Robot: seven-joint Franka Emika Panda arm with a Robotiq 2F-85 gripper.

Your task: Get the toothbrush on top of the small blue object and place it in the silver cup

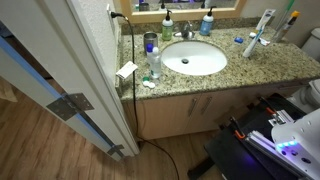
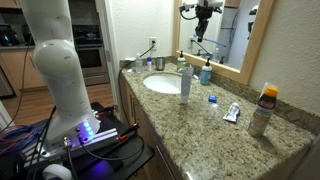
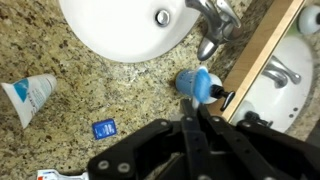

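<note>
The arm's upper part runs out of both exterior views. In the wrist view the gripper (image 3: 198, 118), dark and partly cut off, shows its fingers closed on the toothbrush over a blue pump bottle (image 3: 197, 84). The small blue object (image 3: 103, 128) lies well apart, no toothbrush discernible on it. The silver cup (image 2: 158, 63) stands beyond the sink (image 2: 150, 84).
</note>
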